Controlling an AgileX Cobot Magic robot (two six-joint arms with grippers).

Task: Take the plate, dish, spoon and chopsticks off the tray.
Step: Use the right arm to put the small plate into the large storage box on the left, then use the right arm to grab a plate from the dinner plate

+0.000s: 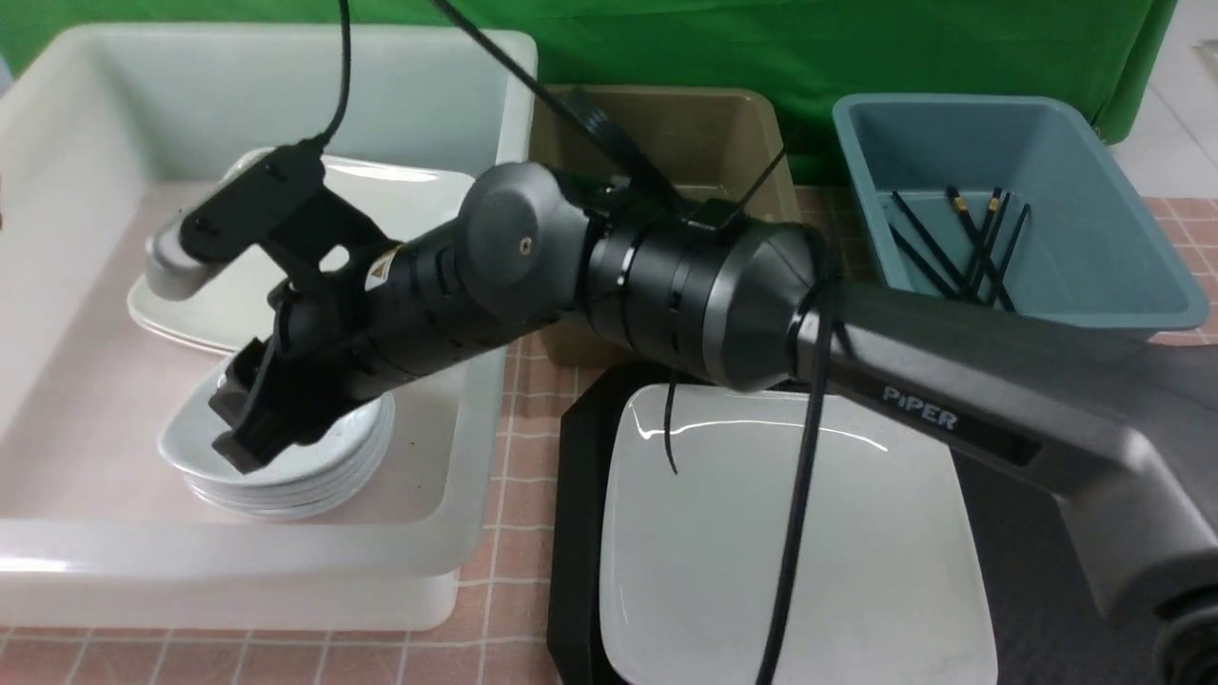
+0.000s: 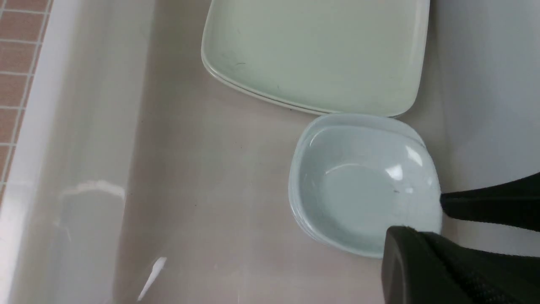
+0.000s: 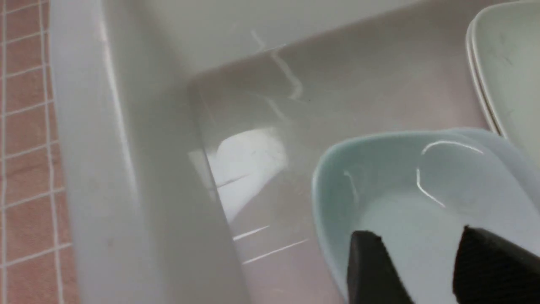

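Where the right fingers (image 3: 371, 270) hang inside the big white plastic tub (image 1: 238, 590), the small white rounded-square dish (image 1: 295, 466) lies topmost on a stack of like dishes. Fingers parted, dark tips just over the dish's hollow, gripping nothing. Behind the stack, same tub: large white plates (image 1: 419, 200), nested. The right arm (image 1: 666, 276) reaches across from the right, hiding the far rim of the big black rectangular tray (image 1: 576, 533) and the front of the olive plastic tub (image 1: 685, 133). Large glossy white rounded-square plate (image 1: 856, 571) lies flat on the tray, a black cable (image 1: 795, 533) dangling across it. Thin black chopsticks (image 1: 980, 271) lie in the blue plastic tub (image 1: 1104, 276), far right. Pink checked worktop (image 1: 519, 533) under all. Left fingers out of view.
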